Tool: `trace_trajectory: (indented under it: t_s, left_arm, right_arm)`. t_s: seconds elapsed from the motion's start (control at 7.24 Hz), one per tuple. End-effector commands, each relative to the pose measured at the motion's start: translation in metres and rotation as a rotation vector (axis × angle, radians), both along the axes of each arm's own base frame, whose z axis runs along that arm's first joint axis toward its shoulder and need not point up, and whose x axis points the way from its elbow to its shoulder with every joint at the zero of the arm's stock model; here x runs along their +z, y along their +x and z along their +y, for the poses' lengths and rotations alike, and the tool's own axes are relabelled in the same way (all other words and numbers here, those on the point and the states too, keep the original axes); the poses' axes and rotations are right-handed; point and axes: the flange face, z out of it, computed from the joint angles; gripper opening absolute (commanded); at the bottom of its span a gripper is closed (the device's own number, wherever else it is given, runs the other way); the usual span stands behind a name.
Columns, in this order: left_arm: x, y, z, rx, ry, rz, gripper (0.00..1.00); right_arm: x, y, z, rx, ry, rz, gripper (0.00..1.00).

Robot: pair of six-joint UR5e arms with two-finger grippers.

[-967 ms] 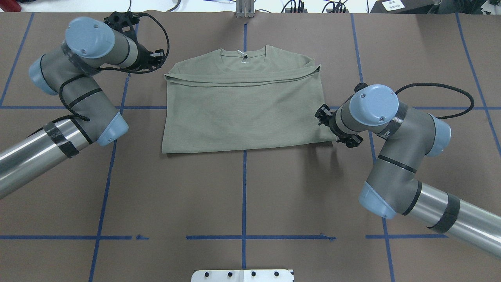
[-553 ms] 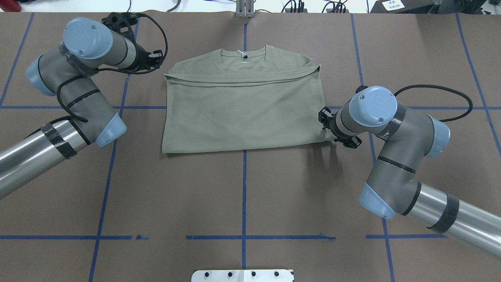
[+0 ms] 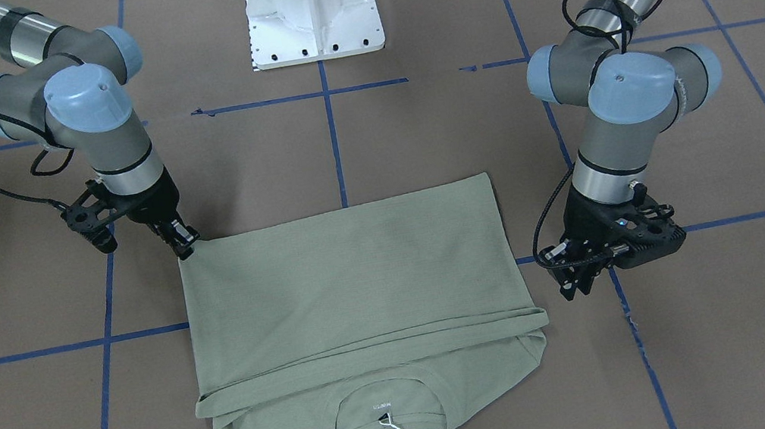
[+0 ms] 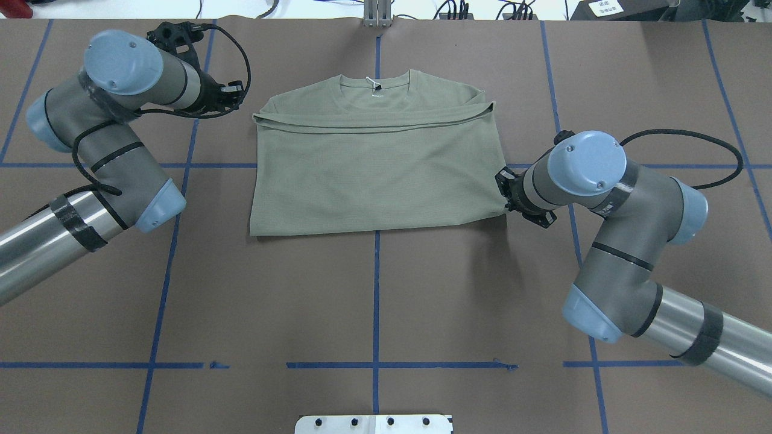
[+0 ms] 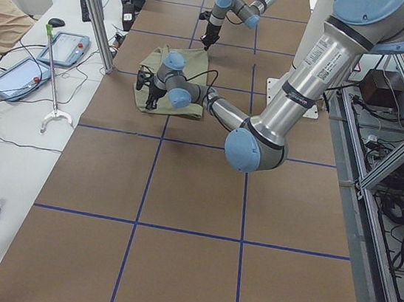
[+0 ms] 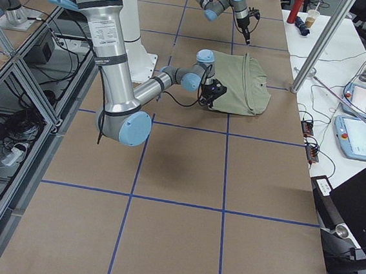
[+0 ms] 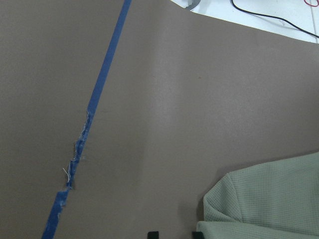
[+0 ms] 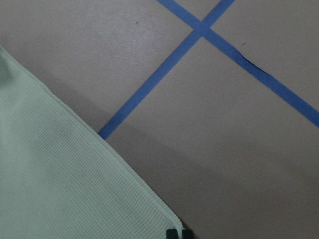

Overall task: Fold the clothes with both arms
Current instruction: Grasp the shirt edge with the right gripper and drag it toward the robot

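Note:
The sage-green shirt (image 4: 377,175) lies folded flat at mid-table, collar and white neck tag at the far edge; it also shows in the front view (image 3: 356,288). My right gripper (image 3: 186,247) is tilted down onto the shirt's near right corner. In the right wrist view its tips (image 8: 178,233) are closed together right at that corner of the shirt (image 8: 65,164). My left gripper (image 3: 576,285) hovers open just beside the shirt's far left shoulder, apart from it. The left wrist view shows its tips (image 7: 174,234) spread, with the shoulder edge (image 7: 264,199) at lower right.
The brown table (image 4: 374,301) is crossed by blue tape lines (image 4: 376,313). The white pedestal base (image 3: 312,11) stands at the robot's side. A metal post (image 4: 377,12) rises at the far edge. Tablets (image 5: 66,47) and cables lie on the white bench beyond.
My left gripper is still beside the shirt's shoulder. My right gripper has closed at the shirt's near right corner. The shirt lies as before.

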Motion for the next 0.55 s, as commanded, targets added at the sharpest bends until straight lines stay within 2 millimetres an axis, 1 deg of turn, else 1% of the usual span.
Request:
trace_trajectory:
  t_s: [0.0, 0.14, 0.28, 0.41]
  left_arm:
    - [-0.025, -0.001, 0.020, 0.103, -0.026, 0.081, 0.34]
    - [-0.032, -0.003, 0.023, 0.110, -0.022, 0.094, 0.35]
    - [-0.043, -0.003, 0.034, 0.130, -0.037, 0.126, 0.35]
    - [-0.048, -0.003, 0.048, 0.181, -0.097, 0.184, 0.35]
  right_arm:
    - [-0.024, 0.051, 0.068, -0.089, -0.008, -0.098, 0.00]
    - [-0.031, 0.059, 0.112, -0.173, -0.019, -0.127, 0.00]
    - [-0.041, 0.058, 0.159, -0.251, -0.063, -0.140, 0.00]
    - [-0.051, 0.051, 0.202, -0.323, -0.113, -0.123, 0.00]
